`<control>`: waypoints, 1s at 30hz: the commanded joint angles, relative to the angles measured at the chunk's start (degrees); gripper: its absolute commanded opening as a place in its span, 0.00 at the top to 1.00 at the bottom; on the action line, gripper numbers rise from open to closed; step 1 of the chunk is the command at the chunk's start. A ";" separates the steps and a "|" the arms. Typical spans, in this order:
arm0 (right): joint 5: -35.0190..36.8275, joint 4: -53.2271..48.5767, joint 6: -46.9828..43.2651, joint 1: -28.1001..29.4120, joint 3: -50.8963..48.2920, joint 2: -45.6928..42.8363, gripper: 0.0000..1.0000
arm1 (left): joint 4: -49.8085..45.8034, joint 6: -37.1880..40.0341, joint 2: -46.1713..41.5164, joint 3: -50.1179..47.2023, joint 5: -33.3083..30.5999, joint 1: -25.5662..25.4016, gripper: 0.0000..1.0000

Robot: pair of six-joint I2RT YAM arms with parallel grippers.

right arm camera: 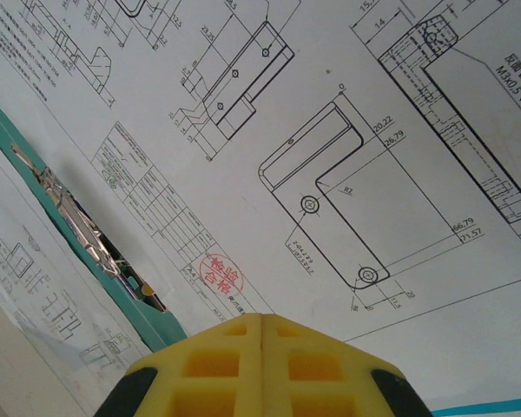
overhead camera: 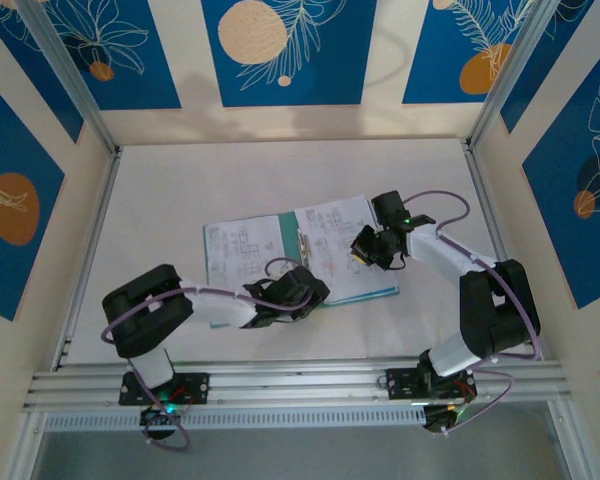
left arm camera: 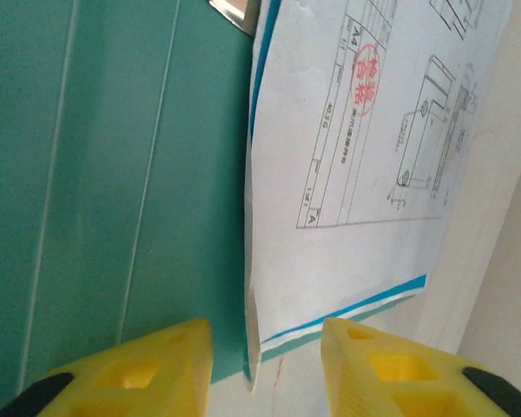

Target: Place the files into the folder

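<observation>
Files (overhead camera: 325,225) sitting in the open folder (left arm camera: 113,174) mid-table, my right gripper (right arm camera: 262,320) clenched shut over the right-hand page, left gripper (left arm camera: 265,339) released at the near edge, and I think (blurry there) its jaws could snag that overhanging corner and skew the stack.

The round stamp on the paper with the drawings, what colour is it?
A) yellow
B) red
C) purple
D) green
B: in the right wrist view, the round stamp on the white sheet is printed in red ink.
</observation>
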 commanded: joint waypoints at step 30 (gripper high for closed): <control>-2.07 -8.98 -9.56 11.21 47.14 39.09 1.00 | -23.04 19.36 -19.42 -16.74 2.83 19.50 0.84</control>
